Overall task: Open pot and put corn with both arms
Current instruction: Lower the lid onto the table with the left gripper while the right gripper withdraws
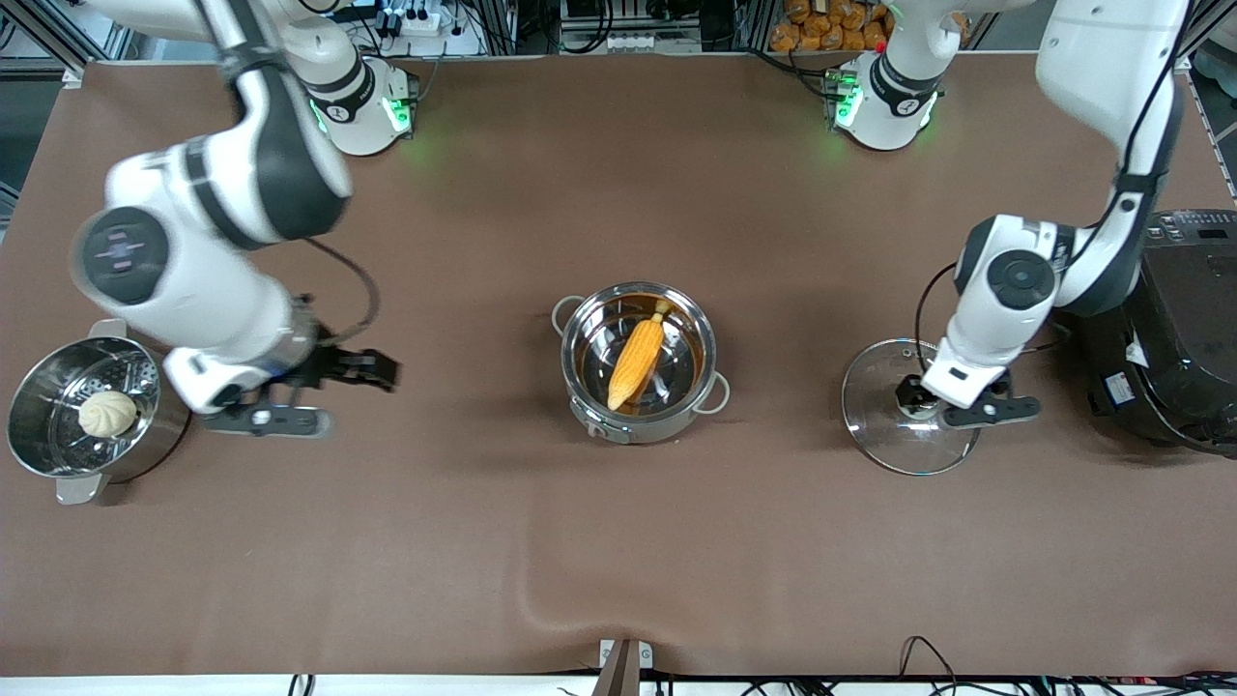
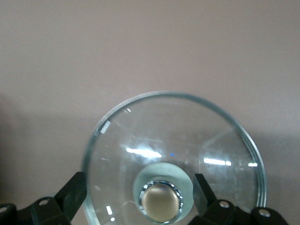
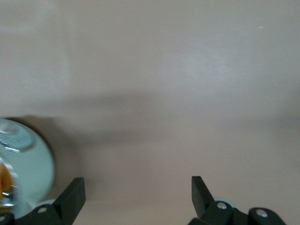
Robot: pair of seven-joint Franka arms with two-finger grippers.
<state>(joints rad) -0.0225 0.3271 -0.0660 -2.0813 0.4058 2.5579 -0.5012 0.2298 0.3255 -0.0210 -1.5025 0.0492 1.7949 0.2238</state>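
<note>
The shallow steel pot [image 1: 582, 333] stands open at the middle of the table. The yellow-orange corn [image 1: 638, 360] lies in it. The glass lid [image 1: 875, 430] lies flat on the table toward the left arm's end. My left gripper [image 1: 908, 396] is low over the lid's middle. In the left wrist view my left gripper [image 2: 138, 192] is open, its fingers [image 2: 202, 190] apart on either side of the copper-coloured knob [image 2: 161, 202], not touching it. My right gripper [image 1: 372, 370] is open and empty over bare table between steamer and pot. In the right wrist view my right gripper [image 3: 137, 194] is wide open, with the pot's edge [image 3: 28, 164] at the side.
A taller steel steamer pot [image 1: 39, 454] with a pale bun [image 1: 106, 413] in it stands at the right arm's end. A big black rice cooker [image 1: 1179, 329] stands at the left arm's end, close beside the left arm. The brown cloth has a ridge near the front edge.
</note>
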